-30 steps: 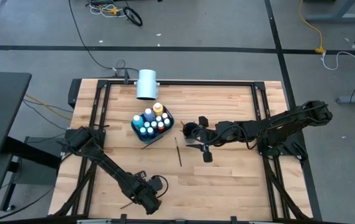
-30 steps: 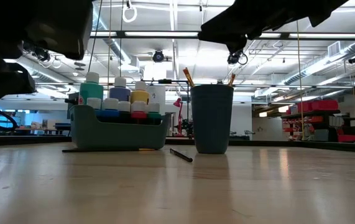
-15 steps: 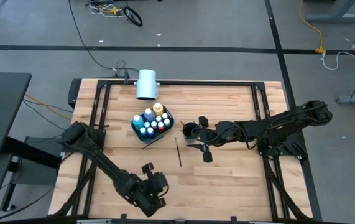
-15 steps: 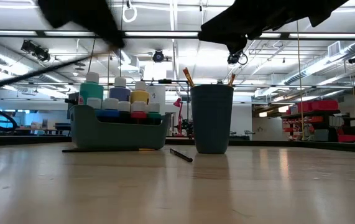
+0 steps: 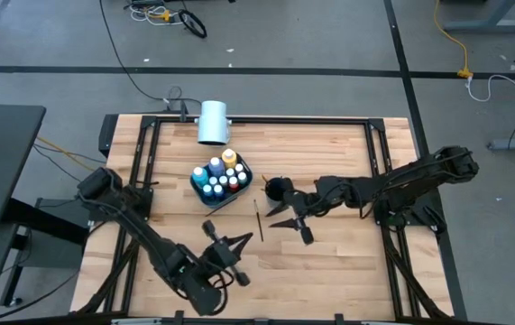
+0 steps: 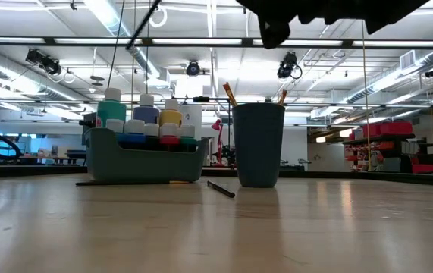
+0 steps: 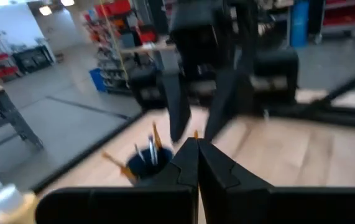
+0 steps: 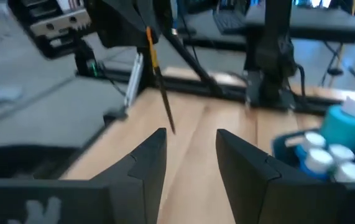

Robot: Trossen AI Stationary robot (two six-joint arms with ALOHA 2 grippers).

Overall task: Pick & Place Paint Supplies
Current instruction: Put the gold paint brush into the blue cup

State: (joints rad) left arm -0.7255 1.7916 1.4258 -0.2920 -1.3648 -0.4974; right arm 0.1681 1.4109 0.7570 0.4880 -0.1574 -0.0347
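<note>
Left gripper (image 7: 197, 163) fingers pinched together, held brush (image 8: 158, 87) mostly hidden from own camera; right gripper (image 8: 189, 155) fingers apart, empty.

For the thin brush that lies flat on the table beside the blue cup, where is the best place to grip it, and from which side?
Probably from straight above, at mid-handle. The loose brush lies flat and alone on the wood, between the bottle tray and the cup, so fingers should straddle its thin shaft crosswise.

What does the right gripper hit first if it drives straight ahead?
Most likely the brush hanging from the left gripper: its lower tip sits just ahead of the gap between the open right gripper fingers. Depth is unclear, so it may pass beside it; beyond that, bare table.
</note>
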